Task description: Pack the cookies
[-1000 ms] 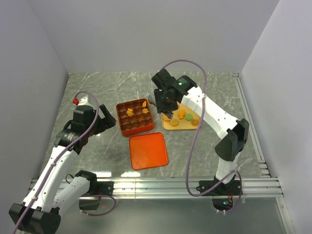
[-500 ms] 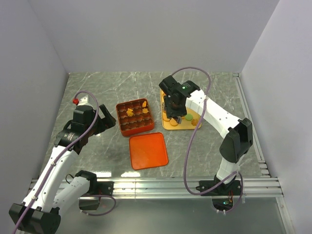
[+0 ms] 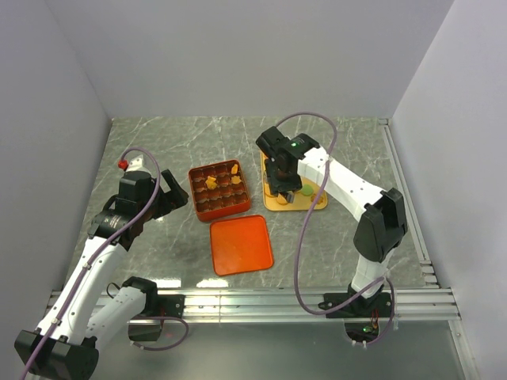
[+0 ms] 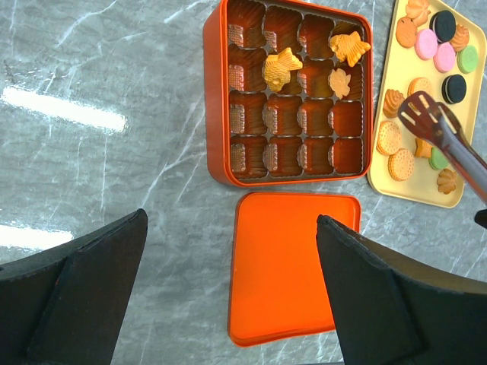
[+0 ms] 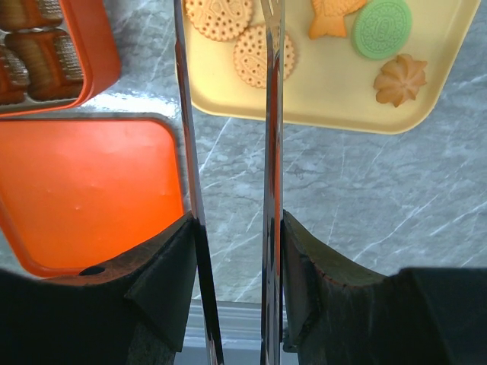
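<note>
— Checking the right gripper (image 5: 234,228) first: clenched on the tongs (image 5: 270,152), with both metal blades pinched between its fingers and set apart.
— And reaching where?
— Out over the near-left part of the yellow tray (image 5: 335,91), above the round tan cookies (image 4: 389,137). Cannot tell whether touching any.
— Spread how across that tray?
— Mostly tan, with pink, black and green ones largely toward its far end. Also three tan ones in the gridded box (image 4: 215,99), toward its far side, two along the edge facing the tray.
— Crowded around there?
— Tight. Only a thin strip of grey surface (image 4: 114,152) between box and tray, and barely a sliver between the box's near edge and the flat lid (image 4: 293,266). Close too where the tray's near-left corner meets the lid's far-right corner.
— And open room?
— Left of the box and lid, a broad stretch of surface. Beyond the box toward the back wall (image 3: 238,63) as well, and right of the tray up to the rail (image 3: 395,154).
— Left gripper (image 4: 232,220)?
— Spread wide, grasping nothing, off to the left of the box and pointed toward it, well apart from the tongs.
</note>
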Controlling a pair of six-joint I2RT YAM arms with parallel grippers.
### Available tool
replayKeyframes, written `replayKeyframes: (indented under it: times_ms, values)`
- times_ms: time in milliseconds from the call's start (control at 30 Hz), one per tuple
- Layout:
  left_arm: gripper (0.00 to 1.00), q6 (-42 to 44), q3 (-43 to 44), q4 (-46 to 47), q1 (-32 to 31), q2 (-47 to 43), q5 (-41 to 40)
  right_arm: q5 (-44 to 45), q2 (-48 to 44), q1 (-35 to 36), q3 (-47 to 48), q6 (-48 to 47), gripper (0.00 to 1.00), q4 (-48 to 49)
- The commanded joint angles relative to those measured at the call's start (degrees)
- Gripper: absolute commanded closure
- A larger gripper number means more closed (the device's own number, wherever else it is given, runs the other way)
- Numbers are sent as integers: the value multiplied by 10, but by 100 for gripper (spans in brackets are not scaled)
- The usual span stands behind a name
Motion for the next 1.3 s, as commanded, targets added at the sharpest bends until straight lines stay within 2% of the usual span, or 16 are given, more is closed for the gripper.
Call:
replayKeyframes:
  times_ms: [0, 833, 1100, 1267]
  values:
    - [1, 0, 5, 6, -3, 0, 1, 20, 13, 0, 13, -8, 49, 13]
    - [1, -3, 5, 4, -3, 0, -8, 22, 84, -3, 60, -29, 49, 2]
    - [1, -4, 5, 4, -1, 2, -8, 7, 73, -5, 38, -27, 66, 10]
    - [1, -3, 6, 4, 0, 2, -8, 22, 65, -6, 47, -26, 68, 4]
